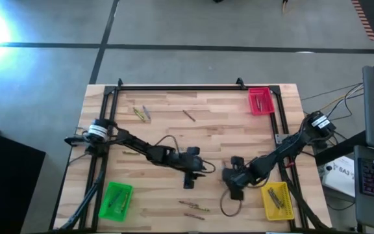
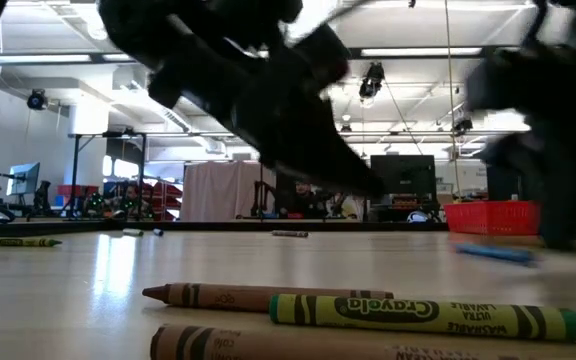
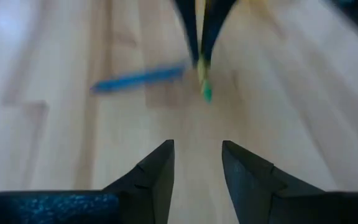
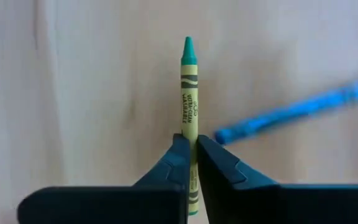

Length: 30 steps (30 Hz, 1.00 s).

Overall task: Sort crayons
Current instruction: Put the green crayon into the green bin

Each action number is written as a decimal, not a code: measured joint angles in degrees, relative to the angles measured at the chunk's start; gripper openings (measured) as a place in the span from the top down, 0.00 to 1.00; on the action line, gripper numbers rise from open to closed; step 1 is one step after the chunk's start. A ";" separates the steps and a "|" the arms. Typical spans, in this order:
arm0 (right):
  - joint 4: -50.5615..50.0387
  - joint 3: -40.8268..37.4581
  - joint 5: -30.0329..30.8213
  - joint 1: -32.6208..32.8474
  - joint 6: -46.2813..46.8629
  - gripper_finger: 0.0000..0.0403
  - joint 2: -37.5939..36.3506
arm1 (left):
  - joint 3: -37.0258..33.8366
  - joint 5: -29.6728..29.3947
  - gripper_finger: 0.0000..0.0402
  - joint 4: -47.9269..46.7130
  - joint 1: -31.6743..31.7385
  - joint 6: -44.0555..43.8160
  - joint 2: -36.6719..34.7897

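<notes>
The pale wooden tabletop (image 1: 206, 130) carries scattered crayons and three corner trays. The right claw (image 4: 190, 155) is clamped on a green-tipped crayon (image 4: 188, 93), pinched low on its wrapper, probably for transfer to the green tray (image 1: 115, 200). A blue crayon (image 4: 294, 113) lies just beside it, blurred. The left claw (image 3: 197, 168) hovers near, fingers apart and empty. From overhead, the arms hide both crayons.
</notes>
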 joint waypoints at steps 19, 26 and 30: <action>55.79 -3.65 24.65 -5.32 -29.23 0.98 -6.29 | -37.98 -5.08 0.64 71.49 0.75 -1.29 -11.80; 61.04 -2.27 15.77 -10.70 -28.47 0.98 1.58 | -36.02 -1.02 0.55 70.18 0.54 -1.19 -11.49; 60.95 -1.20 15.31 -11.37 -29.07 0.98 4.46 | -35.61 0.71 0.56 70.24 0.45 -0.74 -11.79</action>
